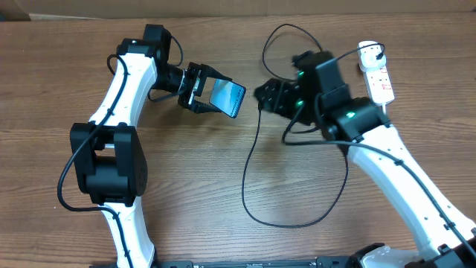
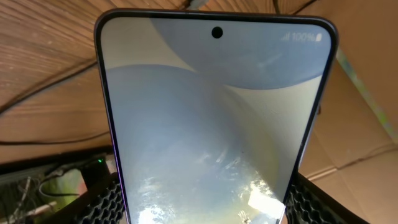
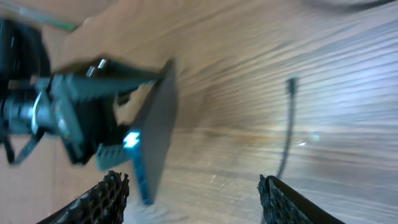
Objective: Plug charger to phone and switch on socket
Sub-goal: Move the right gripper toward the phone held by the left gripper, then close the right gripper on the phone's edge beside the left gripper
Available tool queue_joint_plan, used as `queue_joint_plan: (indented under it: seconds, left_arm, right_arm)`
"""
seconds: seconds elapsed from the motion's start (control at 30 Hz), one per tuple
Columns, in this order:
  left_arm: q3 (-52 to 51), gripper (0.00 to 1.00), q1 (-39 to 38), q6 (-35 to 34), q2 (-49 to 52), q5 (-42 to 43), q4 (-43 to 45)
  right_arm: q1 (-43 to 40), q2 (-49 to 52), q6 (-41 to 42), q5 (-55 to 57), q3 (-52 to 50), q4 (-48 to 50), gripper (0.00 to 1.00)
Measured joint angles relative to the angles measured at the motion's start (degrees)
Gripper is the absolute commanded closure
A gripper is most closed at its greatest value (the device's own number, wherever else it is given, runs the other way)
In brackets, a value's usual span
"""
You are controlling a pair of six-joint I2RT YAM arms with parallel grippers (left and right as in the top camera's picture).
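My left gripper [image 1: 202, 91] is shut on the phone [image 1: 227, 97], holding it tilted above the table with its blue screen lit. In the left wrist view the phone [image 2: 211, 124] fills the frame between the meshed fingers [image 2: 104, 200]. The charger's thin black cable [image 1: 248, 164] loops across the table, and its connector tip [image 3: 291, 84] lies on the wood. My right gripper [image 1: 266, 95] hovers open just right of the phone, near that tip. In the right wrist view the phone [image 3: 155, 130] shows edge-on, and my right gripper [image 3: 193, 199] has nothing between its fingers. The white socket [image 1: 379, 78] lies at the far right.
The cable's black plug [image 1: 370, 52] sits in the socket's far end. Cardboard [image 1: 223, 7] runs along the table's back edge. The cable's wide loop [image 1: 297, 223] lies between the two arms at the front.
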Motion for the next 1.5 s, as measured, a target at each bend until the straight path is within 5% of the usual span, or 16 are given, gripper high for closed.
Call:
queue_joint_plan:
  seconds: [0.27,0.83,1.5]
  left_arm:
    - [0.0,0.96,0.4,-1.7,0.0,6.9,0.0]
    - [0.0,0.96,0.3,-4.6,0.0,21.3,-0.4]
    - [0.0,0.96,0.3,-6.6,0.0,7.7,-0.4]
  right_arm:
    - [-6.8,0.0,0.0,1.1,0.6,-4.9,0.32]
    - [-7.1,0.0,-0.1,1.5,0.6,-5.6,0.31]
    - [-5.1,0.0,-13.9,-6.1,3.8,-4.2,0.26]
